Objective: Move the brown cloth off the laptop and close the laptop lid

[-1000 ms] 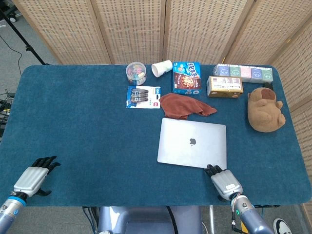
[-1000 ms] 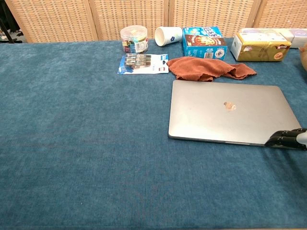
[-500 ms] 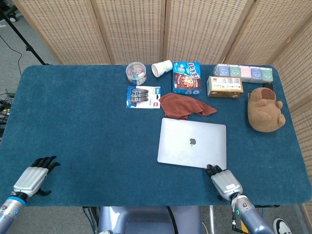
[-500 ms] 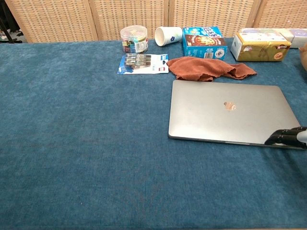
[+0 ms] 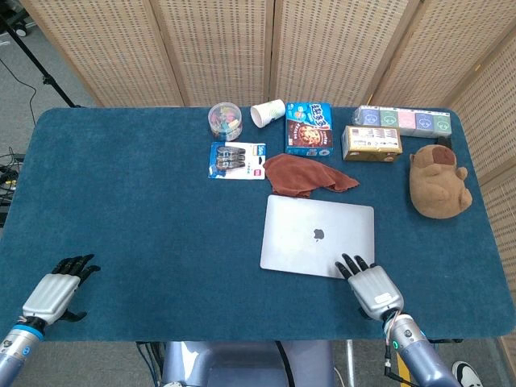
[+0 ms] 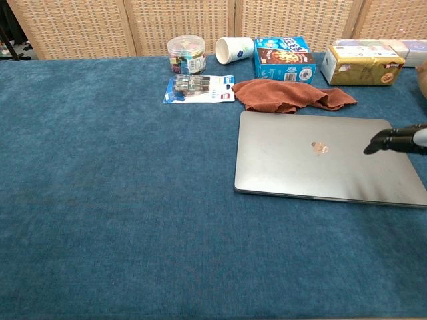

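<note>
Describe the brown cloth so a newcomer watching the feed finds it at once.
Start at the closed silver laptop on the blue table. Just beyond its far edge lies the brown cloth, crumpled, in front of the blue snack box. It is the only soft, rust-coloured thing among hard packages.

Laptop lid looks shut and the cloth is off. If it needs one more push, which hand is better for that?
The right hand: it is at the laptop's near right corner. The left hand is far off at the table's left edge.
</note>
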`<control>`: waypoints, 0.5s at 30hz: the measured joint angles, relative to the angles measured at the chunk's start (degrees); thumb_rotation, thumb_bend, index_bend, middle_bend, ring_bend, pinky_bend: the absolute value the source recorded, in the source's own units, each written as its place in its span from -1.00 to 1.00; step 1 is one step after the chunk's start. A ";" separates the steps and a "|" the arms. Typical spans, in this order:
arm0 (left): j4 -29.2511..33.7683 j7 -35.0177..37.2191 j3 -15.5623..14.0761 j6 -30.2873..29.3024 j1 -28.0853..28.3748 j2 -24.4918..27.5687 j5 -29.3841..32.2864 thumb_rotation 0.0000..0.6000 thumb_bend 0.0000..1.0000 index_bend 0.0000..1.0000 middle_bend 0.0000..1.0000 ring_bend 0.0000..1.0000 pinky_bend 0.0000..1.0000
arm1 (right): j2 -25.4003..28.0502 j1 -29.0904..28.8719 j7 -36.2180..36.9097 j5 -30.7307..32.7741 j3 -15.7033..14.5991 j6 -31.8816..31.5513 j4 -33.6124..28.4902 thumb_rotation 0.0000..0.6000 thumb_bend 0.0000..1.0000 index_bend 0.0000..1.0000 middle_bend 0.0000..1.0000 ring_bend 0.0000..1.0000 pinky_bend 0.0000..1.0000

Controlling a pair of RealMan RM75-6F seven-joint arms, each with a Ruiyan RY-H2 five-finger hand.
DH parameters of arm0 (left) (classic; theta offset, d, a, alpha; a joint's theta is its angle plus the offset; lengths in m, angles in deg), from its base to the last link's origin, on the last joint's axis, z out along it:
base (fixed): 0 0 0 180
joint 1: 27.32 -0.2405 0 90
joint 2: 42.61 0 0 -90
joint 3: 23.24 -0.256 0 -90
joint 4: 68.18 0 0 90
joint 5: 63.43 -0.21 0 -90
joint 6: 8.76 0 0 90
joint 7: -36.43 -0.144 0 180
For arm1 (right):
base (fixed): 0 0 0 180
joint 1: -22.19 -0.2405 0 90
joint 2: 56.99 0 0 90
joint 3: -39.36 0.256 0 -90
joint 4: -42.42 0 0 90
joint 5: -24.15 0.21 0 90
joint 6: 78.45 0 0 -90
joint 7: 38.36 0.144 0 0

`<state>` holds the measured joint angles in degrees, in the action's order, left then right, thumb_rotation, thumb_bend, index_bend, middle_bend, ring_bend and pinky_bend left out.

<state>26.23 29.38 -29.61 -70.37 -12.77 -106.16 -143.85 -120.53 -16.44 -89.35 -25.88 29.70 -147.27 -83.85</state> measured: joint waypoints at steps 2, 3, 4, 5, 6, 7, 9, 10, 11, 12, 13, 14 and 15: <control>-0.27 0.66 0.15 -0.81 -0.23 -0.19 -0.44 1.00 -0.70 -0.59 -0.85 -0.88 -0.84 | 0.86 0.01 -0.25 -1.22 0.52 -1.39 -0.86 1.00 -0.40 -0.94 -0.99 -0.83 -0.36; -0.48 1.14 0.27 -1.41 -0.41 -0.33 -0.76 1.00 -0.70 -0.59 -0.85 -0.88 -0.84 | 1.20 0.12 -0.19 -1.92 0.72 -1.97 -1.11 1.00 -0.40 -0.93 -0.99 -0.83 -0.36; -0.65 1.49 0.35 -1.85 -0.54 -0.44 -1.00 1.00 -0.70 -0.59 -0.85 -0.88 -0.84 | 1.54 0.28 -0.02 -2.75 0.89 -2.47 -1.29 1.00 -0.40 -0.92 -0.99 -0.83 -0.36; -0.83 1.84 0.44 -2.30 -0.68 -0.57 -1.24 1.00 -0.70 -0.59 -0.84 -0.88 -0.84 | 1.99 0.60 0.37 -4.06 1.11 -3.24 -1.44 1.00 -0.40 -0.91 -0.99 -0.83 -0.36; -1.08 2.34 0.55 -2.90 -0.88 -0.77 -1.56 1.00 -0.70 -0.59 -0.84 -0.88 -0.84 | 2.35 0.92 0.82 -5.22 1.25 -3.90 -1.48 1.00 -0.40 -0.90 -0.99 -0.83 -0.37; -1.27 2.67 0.64 -3.35 -1.02 -0.92 -1.80 1.00 -0.70 -0.59 -0.84 -0.88 -0.84 | 2.71 1.32 1.38 -6.56 1.38 -4.63 -1.45 1.00 -0.40 -0.89 -0.99 -0.83 -0.37; -1.71 3.38 0.86 -4.48 -1.35 -1.30 -2.39 1.00 -0.70 -0.59 -0.84 -0.88 -0.84 | 3.58 2.60 3.30 -10.44 1.59 -6.71 -1.02 1.00 -0.40 -0.88 -0.99 -0.83 -0.38; -1.90 3.76 0.97 -5.06 -1.50 -1.50 -2.69 1.00 -0.70 -0.59 -0.85 -0.88 -0.84 | 3.98 3.35 4.48 -12.44 1.64 -7.82 -0.63 1.00 -0.40 -0.88 -1.00 -0.84 -0.38; -2.13 4.18 1.07 -5.68 -1.67 -1.72 -3.05 1.00 -0.70 -0.59 -0.85 -0.88 -0.84 | 4.55 4.52 6.43 -15.34 1.67 -9.48 0.09 1.00 -0.40 -0.87 -1.00 -0.84 -0.39; -2.43 4.78 1.21 -6.55 -1.90 -2.04 -3.56 1.00 -0.70 -0.59 -0.85 -0.88 -0.84 | 5.03 5.51 8.17 -17.53 1.68 -10.79 0.69 1.00 -0.40 -0.87 -1.00 -0.85 -0.39; -2.68 5.24 1.32 -7.23 -2.08 -2.32 -3.95 1.00 -0.70 -0.59 -0.85 -0.88 -0.84 | 5.55 6.55 10.11 -19.58 1.68 -12.05 1.33 1.00 -0.40 -0.87 -1.00 -0.85 -0.40; -2.95 5.67 1.44 -7.94 -2.27 -2.62 -4.35 1.00 -0.70 -0.59 -0.85 -0.88 -0.84 | 6.29 7.96 12.96 -21.81 1.67 -13.61 2.25 1.00 -0.40 -0.87 -1.00 -0.86 -0.40; -3.34 6.21 1.62 -8.93 -2.52 -3.05 -4.89 1.00 -0.70 -0.59 -0.85 -0.88 -0.84 | 6.85 9.04 15.24 -23.05 1.65 -14.70 3.04 1.00 -0.40 -0.86 -1.00 -0.87 -0.41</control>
<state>22.89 35.59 -28.00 -79.30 -15.29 -109.21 -148.74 -113.68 -7.40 -74.12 -48.94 31.36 -161.97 -80.82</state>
